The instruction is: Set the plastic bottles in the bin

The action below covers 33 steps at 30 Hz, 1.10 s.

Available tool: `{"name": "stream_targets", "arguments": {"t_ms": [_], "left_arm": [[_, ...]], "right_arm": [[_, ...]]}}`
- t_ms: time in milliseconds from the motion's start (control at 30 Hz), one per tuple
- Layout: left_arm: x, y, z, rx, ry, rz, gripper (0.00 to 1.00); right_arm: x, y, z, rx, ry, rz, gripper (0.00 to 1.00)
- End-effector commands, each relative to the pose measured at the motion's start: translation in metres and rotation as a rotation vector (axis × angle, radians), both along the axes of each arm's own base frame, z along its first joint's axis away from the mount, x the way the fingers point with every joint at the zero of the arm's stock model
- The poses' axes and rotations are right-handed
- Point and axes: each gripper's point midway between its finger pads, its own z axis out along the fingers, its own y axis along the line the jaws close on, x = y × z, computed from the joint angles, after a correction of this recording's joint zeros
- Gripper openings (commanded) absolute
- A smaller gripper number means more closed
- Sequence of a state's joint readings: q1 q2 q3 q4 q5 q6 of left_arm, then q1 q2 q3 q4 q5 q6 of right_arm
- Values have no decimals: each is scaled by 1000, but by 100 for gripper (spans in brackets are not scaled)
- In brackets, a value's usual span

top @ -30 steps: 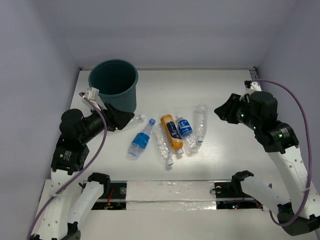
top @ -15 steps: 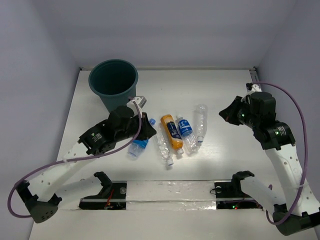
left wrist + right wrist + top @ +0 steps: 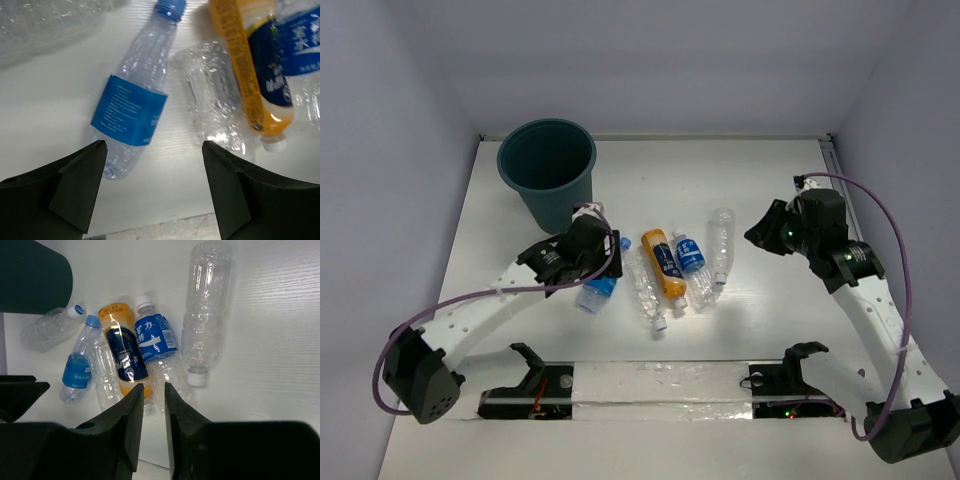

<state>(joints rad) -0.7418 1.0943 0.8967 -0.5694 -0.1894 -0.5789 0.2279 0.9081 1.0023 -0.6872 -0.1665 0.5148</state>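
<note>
So: the bottles (image 3: 692,256) lie flat on the table (image 3: 770,170) in a bunch just right of the bin (image 3: 556,200). One clear bottle (image 3: 50,330) sits by the bin's base.

Left gripper (image 3: 154,147) is spread wide and empty, hovering over the blue-label bottle (image 3: 132,110). Right gripper (image 3: 154,390) is closed to a narrow slit, empty, and well off the pile.

They look empty, so light. The thin crinkled walls will buckle under a squeeze, and smooth round bodies will roll or squirt out. I'd grip across the body at the label band, or at the stiffer shoulder below the cap. The orange bottle (image 3: 663,262) touches its neighbours, so expect nudging.
</note>
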Motion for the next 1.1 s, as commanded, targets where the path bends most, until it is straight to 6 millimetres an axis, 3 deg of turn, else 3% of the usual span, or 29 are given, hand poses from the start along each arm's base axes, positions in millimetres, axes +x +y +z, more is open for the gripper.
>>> {"name": "stream_targets", "arguments": {"t_ms": [0, 67, 233, 400, 700, 800, 933, 967, 1067], "left_arm": [[25, 7, -6, 28, -44, 37, 75], [38, 7, -12, 36, -47, 36, 75], [54, 1, -28, 78, -22, 3, 71], [64, -5, -45, 106, 2, -36, 54], [74, -14, -66, 136, 35, -76, 52], [76, -16, -74, 149, 47, -84, 52], [80, -17, -81, 167, 51, -87, 41], [80, -17, -83, 167, 53, -91, 41], [79, -16, -92, 179, 71, -92, 31]], "right_arm": [[17, 6, 11, 28, -74, 20, 30], [21, 6, 8, 21, -75, 17, 38], [28, 6, 1, 12, -61, 15, 41], [31, 6, -5, 4, -56, 8, 41], [42, 0, -30, -28, -17, -35, 42], [49, -2, -46, -50, 32, -53, 53], [60, -11, -70, -112, 99, -93, 77], [63, -10, -83, -125, 141, -86, 80], [73, -9, -95, -144, 173, -82, 87]]}}
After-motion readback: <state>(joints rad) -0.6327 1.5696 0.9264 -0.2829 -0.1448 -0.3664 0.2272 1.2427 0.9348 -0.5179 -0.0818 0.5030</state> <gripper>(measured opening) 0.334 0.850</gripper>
